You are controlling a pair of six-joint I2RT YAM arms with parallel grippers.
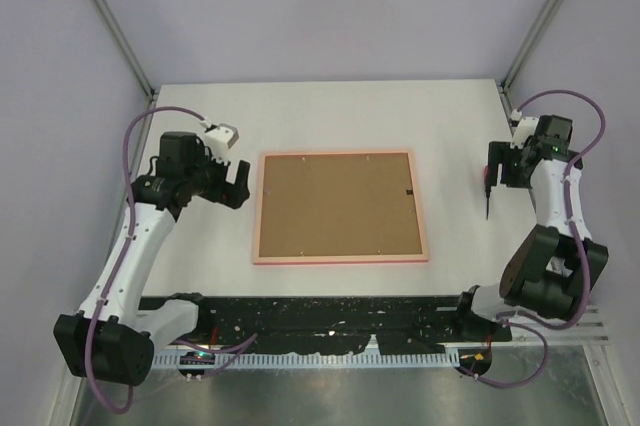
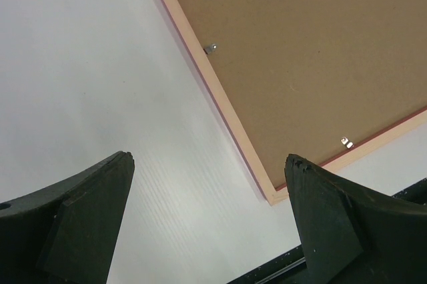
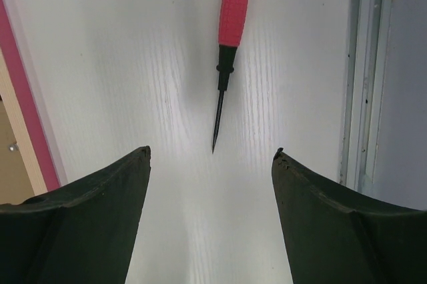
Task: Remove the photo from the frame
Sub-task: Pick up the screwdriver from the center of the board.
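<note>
The frame lies face down in the middle of the table, its pale pink rim around a plain brown backing board. The photo is hidden under that board. My left gripper hovers open just left of the frame with nothing between its fingers. In the left wrist view, the left gripper looks down on bare table beside the frame's near-left corner. My right gripper stands open to the right of the frame. The right gripper holds nothing.
A red-handled pointed tool lies on the table just beyond the right fingertips, its tip toward them; the tool is right of the frame. Small metal clips hold the backing board. A black strip runs along the near edge.
</note>
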